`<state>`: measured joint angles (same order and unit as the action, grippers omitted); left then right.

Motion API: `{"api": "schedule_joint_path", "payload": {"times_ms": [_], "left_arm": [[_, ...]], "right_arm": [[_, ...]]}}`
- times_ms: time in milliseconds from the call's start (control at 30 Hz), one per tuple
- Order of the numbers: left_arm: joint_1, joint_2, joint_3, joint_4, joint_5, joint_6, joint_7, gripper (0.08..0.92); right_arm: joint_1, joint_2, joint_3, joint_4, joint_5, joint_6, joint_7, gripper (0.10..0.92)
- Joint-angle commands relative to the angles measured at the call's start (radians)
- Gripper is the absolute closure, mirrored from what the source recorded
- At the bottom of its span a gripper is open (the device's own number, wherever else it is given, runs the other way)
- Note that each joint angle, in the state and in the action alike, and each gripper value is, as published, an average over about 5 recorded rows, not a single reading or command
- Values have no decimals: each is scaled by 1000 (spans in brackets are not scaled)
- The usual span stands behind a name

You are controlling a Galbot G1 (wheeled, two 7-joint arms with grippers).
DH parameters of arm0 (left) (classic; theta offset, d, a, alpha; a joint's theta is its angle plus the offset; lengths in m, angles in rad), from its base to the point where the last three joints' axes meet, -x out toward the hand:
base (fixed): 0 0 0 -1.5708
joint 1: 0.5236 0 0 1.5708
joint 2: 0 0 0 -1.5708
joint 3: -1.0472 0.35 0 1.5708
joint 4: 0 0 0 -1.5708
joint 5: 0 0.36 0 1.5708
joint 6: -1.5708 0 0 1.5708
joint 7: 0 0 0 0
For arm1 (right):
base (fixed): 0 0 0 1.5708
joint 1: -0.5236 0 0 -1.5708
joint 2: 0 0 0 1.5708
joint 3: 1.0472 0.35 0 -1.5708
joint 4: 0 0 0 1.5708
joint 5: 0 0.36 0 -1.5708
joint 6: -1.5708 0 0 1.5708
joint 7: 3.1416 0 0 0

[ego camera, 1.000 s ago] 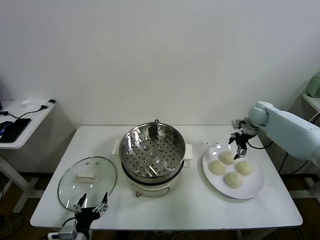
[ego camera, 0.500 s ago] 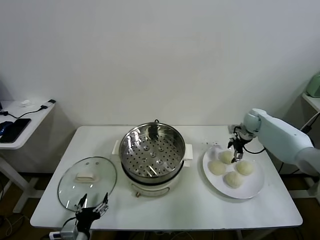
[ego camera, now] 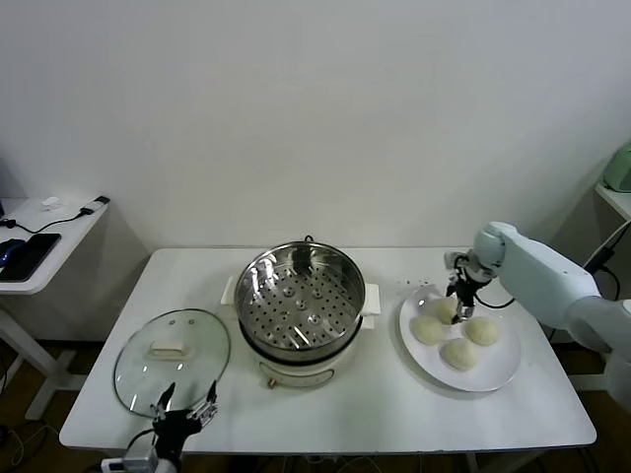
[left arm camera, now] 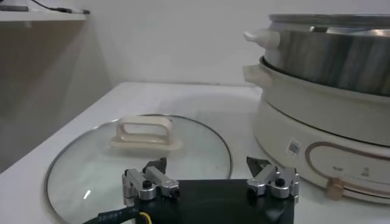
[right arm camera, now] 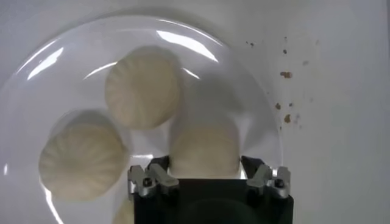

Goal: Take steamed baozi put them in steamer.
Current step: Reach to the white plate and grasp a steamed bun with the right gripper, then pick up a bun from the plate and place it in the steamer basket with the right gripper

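Four cream-white baozi lie on a white plate [ego camera: 498, 378] at the right of the table. My right gripper [ego camera: 460, 302] is down over the far one [ego camera: 444, 308], open, with a finger on each side of it; in the right wrist view that baozi [right arm camera: 204, 146] sits between the fingers of the gripper [right arm camera: 205, 165]. The others [ego camera: 428, 330] [ego camera: 482, 331] [ego camera: 460, 354] lie beside it. The steel steamer [ego camera: 301, 296], with its perforated tray empty, stands mid-table on a cream base. My left gripper [ego camera: 184, 409] is open and empty at the table's front left edge.
A round glass lid [ego camera: 172, 355] with a white handle lies flat left of the steamer, just beyond the left gripper [left arm camera: 207, 167]; it also shows in the left wrist view [left arm camera: 140, 152]. A side table [ego camera: 39, 246] with devices stands at far left. Crumbs [right arm camera: 283, 74] lie beside the plate.
My right gripper has moved left and down onto the plate, from above its far edge to around the far baozi. The left arm has barely moved.
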<state>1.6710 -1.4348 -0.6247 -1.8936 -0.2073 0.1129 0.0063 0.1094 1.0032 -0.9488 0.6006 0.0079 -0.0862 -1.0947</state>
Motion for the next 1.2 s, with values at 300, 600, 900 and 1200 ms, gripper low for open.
{"api": "schedule_joint_path", "payload": {"times_ms": [300,600,900,1200], "left_arm": [[24,-9,10,-31,21,-1,0,177],[39,-4,18,-63,25,7,0,177],[33,7,20,-66,26,7,1,177],[23,4,18,-55,23,6,-1,177]], "right_arm": [[156,-86,-137,199,114,-10,-19,378],[736,-47,-597,535,452,26,-59,380],[916,249,-622,713,533,178,-92,380],[715,416,-573,681,166,465,-30,381]]}}
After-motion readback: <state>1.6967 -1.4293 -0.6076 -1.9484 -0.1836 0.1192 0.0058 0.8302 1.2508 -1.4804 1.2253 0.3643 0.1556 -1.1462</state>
